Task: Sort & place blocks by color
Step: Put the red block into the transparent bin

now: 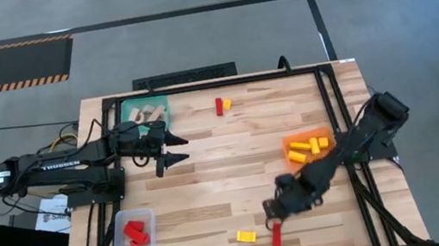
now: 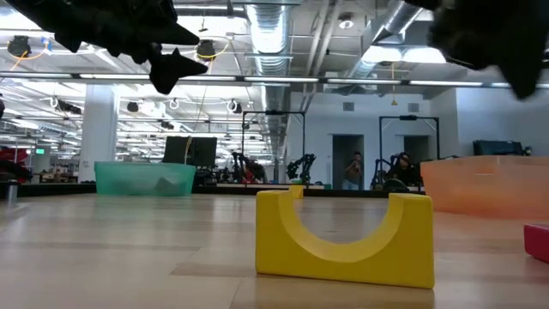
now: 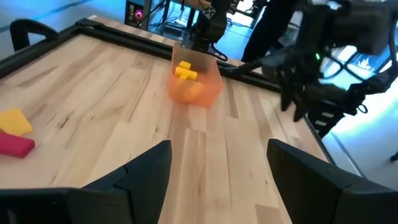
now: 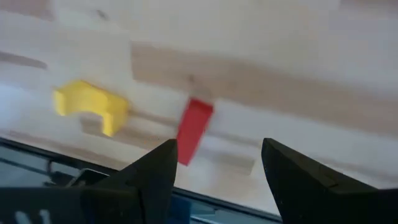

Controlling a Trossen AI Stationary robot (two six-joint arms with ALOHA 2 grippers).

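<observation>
The orange tray (image 1: 308, 146) at the right holds yellow blocks (image 1: 297, 147); the clear tray (image 1: 133, 238) at the near left holds red blocks (image 1: 136, 232); the teal tray (image 1: 145, 112) at the far left holds pale wooden blocks (image 1: 146, 113). "TROSSEN" is printed on the left arm (image 1: 56, 165). A yellow arch block (image 1: 245, 236) and a red brick (image 1: 276, 235) lie on the surface (image 1: 227, 174) near the front edge, a red-and-yellow pair (image 1: 223, 105) at the far edge. The left gripper (image 1: 180, 148) and the right gripper (image 1: 270, 217) both have their fingers open, holding nothing.

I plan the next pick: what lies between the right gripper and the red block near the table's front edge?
Nothing: the high view shows only bare wood between the open right gripper and the red block.
</observation>
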